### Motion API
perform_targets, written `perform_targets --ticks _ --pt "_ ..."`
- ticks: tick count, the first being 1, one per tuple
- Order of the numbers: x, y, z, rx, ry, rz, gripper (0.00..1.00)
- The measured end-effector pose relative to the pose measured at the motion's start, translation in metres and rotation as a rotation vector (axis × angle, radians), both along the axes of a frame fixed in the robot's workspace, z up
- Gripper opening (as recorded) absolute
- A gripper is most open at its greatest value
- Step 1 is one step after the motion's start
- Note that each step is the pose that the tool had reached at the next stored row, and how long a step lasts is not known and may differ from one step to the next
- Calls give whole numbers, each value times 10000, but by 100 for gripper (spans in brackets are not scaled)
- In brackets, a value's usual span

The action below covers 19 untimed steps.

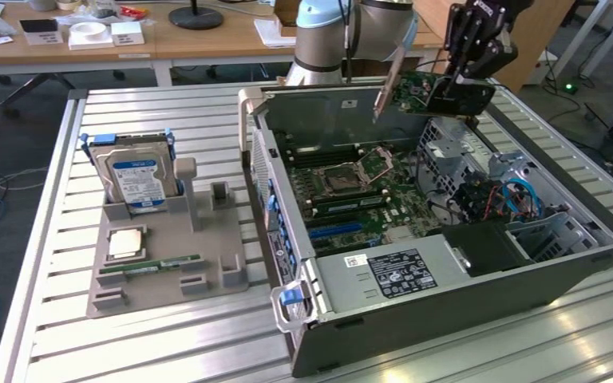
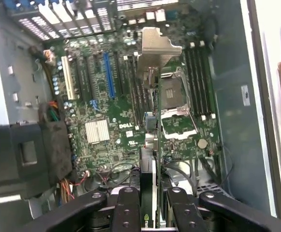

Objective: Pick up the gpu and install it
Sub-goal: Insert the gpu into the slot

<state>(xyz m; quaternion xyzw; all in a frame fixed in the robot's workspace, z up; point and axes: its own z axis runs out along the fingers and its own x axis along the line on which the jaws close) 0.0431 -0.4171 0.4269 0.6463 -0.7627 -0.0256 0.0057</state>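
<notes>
The black two-fingered gripper (image 1: 458, 84) (image 2: 152, 203) is clamped on the gpu (image 1: 421, 89) (image 2: 150, 164), a thin flat expansion card with a green circuit side and a silver metal bracket (image 1: 385, 89) (image 2: 157, 46) at one end. The fingers (image 2: 128, 205) press on its two flat faces. The card hangs edge-down in the air above the open grey metal computer case (image 1: 477, 303), over the case's far side, clear of the board beneath it and seated in no slot. Inside the case lies the green motherboard (image 1: 360, 191) (image 2: 106, 111). It carries an open silver processor socket (image 1: 347, 177) (image 2: 176, 104), and in the wrist view a long blue expansion slot (image 2: 109, 72) and a white one (image 2: 68, 79) are both bare. A grey boxy power supply with a white label (image 1: 392, 271) fills the near corner of the case. The pale silver robot arm (image 1: 338, 32) rises behind the case. The case rests on a slatted aluminium table (image 1: 157, 343). To the exterior view's left of the case, a grey plastic parts tray (image 1: 168, 287) sits on the table. It holds an upright boxy hard drive with a blue-white label (image 1: 136, 179), a square silver processor chip (image 1: 128, 242) and a narrow green memory stick (image 1: 163, 265).
</notes>
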Motion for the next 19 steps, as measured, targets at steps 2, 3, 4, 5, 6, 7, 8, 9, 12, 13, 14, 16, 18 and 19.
perform_targets --ticks 2,3,4,5,6,7,8,9,12,13,14,16,18,19 --pt "0 0 -3 0 0 335 26" --pt "0 0 -4 1 0 495 26" --pt "0 0 -5 0 0 656 26" --pt "0 0 -7 0 0 817 26" --pt "0 0 -8 1 0 977 26" --pt "0 0 -9 1 0 1136 26" --pt "0 0 -10 0 0 1294 26" --pt "0 0 -12 0 -1 1461 26" --pt "0 0 -15 1 0 1934 26" --pt "0 0 -17 1 0 2091 26" --pt "0 0 -18 1 0 2248 26" --pt "0 0 -21 1 0 2575 26" --pt "0 0 -23 0 0 2887 26" --pt "0 0 -25 0 0 3039 26"
